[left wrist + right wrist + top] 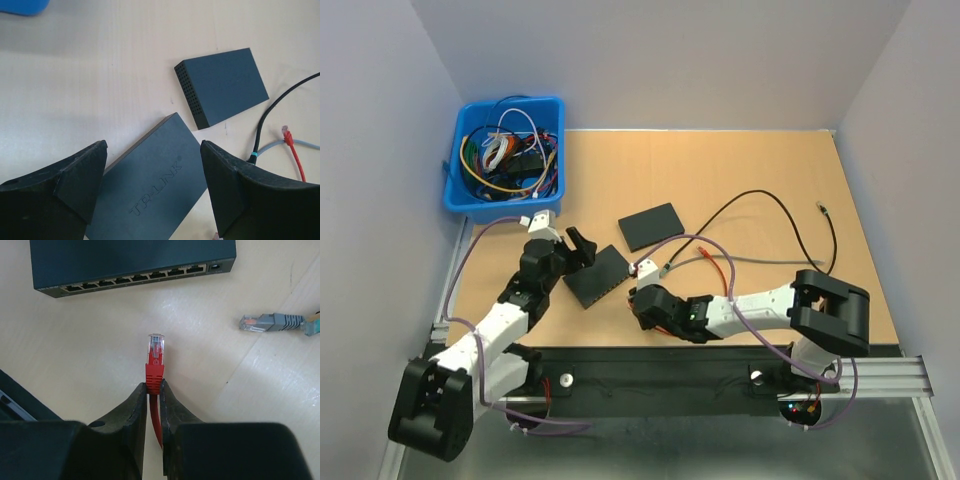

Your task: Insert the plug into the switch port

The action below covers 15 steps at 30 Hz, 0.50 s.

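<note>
Right gripper (154, 386) clenched on boot of red plug (155, 347). Plug tip faces port row (135, 277) of switch (130, 257), gap between. Approach step. Next: line up one port, push straight. Left gripper (152, 170) released, jaws clear of switch.

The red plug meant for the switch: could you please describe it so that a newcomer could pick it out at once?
On the wooden table, find the black TP-Link switch close to the near edge and its row of ports. Facing those ports, the right gripper holds the red plug by its boot. The grey plug beside it lies loose on the table; this one is red and gripped.
</note>
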Motion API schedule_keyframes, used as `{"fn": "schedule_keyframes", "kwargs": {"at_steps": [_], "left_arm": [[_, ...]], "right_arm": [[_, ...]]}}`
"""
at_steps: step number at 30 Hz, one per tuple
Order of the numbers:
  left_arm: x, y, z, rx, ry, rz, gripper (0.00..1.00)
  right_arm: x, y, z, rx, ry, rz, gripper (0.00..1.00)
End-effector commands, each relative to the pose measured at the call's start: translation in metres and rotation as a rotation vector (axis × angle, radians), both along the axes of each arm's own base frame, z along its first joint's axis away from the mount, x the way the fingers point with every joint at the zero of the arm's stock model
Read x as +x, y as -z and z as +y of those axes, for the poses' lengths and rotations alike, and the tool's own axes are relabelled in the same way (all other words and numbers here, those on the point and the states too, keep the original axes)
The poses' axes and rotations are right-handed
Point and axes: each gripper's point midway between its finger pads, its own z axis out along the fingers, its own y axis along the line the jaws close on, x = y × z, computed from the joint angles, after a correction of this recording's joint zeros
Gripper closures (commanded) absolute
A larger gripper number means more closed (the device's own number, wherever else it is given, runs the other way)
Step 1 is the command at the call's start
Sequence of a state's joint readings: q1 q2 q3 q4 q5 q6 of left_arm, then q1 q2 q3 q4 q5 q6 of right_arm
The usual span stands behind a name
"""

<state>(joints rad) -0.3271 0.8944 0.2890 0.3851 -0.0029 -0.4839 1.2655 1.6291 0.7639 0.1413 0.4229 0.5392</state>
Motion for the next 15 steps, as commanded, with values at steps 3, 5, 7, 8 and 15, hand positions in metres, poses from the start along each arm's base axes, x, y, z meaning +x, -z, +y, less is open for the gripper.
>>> {"fn": "schedule_keyframes", "kwargs": {"at_steps": [3,5,7,8,15], "left_arm": [[0.015,0.004,-0.014,-0.029,-0.002,0.104,0.13],[0.014,0.015,-0.019,-0.022,0.024,0.148,0.13],[0.015,0.018,-0.023,-0.022,0.039,0.169,0.13],[0.017,0.023,-0.024,-0.017,0.041,0.189,0.12],[0.012,0.055,-0.022,0.005,0.014,0.338,0.11]], "right_arm": [[0.017,-0.021,0.017,-0.007,0.002,-0.104,1.0],[0.019,-0.024,0.021,-0.009,-0.002,-0.115,1.0],[0.021,-0.019,0.023,-0.032,-0.011,-0.123,1.0],[0.022,-0.021,0.027,-0.033,-0.018,-0.127,1.0],[0.026,-0.011,0.041,-0.065,-0.036,-0.129,1.0]]}}
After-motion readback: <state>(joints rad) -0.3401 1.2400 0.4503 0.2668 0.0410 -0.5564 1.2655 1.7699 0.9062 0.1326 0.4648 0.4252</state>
